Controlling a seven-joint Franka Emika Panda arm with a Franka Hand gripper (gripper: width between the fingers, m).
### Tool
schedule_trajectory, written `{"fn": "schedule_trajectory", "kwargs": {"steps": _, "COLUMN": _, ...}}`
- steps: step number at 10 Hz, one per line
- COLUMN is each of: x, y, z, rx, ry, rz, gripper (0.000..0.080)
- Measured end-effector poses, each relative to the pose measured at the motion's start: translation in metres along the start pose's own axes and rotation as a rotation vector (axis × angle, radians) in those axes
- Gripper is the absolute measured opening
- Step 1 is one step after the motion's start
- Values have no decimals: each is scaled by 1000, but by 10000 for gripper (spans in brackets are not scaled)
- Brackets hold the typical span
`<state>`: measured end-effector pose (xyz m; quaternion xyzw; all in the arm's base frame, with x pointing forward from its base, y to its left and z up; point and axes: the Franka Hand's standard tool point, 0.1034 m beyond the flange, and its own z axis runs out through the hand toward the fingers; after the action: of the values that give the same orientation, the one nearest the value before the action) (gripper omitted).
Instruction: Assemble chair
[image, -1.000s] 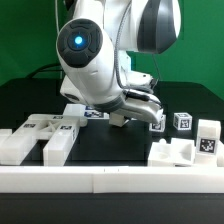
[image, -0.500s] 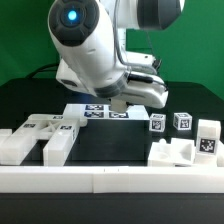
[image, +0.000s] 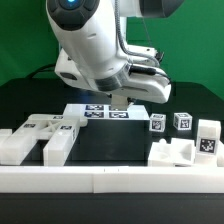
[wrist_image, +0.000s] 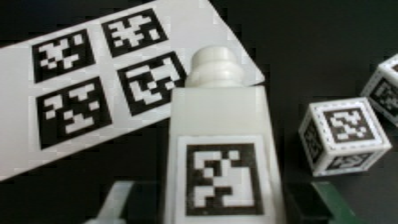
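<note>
Near marker board (wrist_image: 107, 70) | tool (wrist_image: 221, 206) clamps tagged chair piece (wrist_image: 217, 120) | fingers (wrist_image: 118, 207) mostly cropped

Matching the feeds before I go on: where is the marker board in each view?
Exterior view: the marker board lies flat at centre, just below the gripper.
Wrist view: the marker board shows four tags, beside the white chair piece held in the gripper.
Shared landmark: the tagged cube nearest the board, on the exterior view's right of it.
</note>
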<state>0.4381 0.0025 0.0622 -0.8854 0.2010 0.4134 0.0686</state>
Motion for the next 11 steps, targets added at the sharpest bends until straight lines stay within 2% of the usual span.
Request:
{"fn": "schedule_trajectory", "kwargs": {"steps": 2, "x": 6, "y": -10, "z": -13, "rx": 18, "ry": 149, "rz": -22, "gripper": 290}}
{"fn": "schedule_trajectory", "kwargs": {"steps": 4, "x": 8, "y": -26, "z": -45, "rx": 34, "ry": 293, "rz": -57, "gripper": 290}}
{"fn": "schedule_trajectory", "kwargs": {"steps": 5, "x": 7, "y": -32, "z": -56, "rx": 39, "ry": 331, "rz": -68, "gripper": 290}}
{"fn": "schedule_trajectory", "kwargs": {"steps": 6, "x": 15, "y": -36, "z": -61, "rx": 52, "ry": 435, "rz": -74, "gripper": 290}}
{"fn": "schedule_trajectory", "kwargs": {"steps": 9, "x": 16, "y": -41, "z": -60, "rx": 72, "ry": 642, "rz": -90, "gripper": 290}}
{"fn": "schedule_trajectory", "kwargs": {"steps": 10, "x": 19, "y": -45, "z": -66, "rx": 80, "ry": 729, "rz": -99, "gripper": 290}}
{"fn": "schedule_trajectory", "kwargs": {"steps": 11, "x": 18, "y": -49, "z": -80, "rx": 89, "ry": 790, "rz": -117, "gripper": 290}}
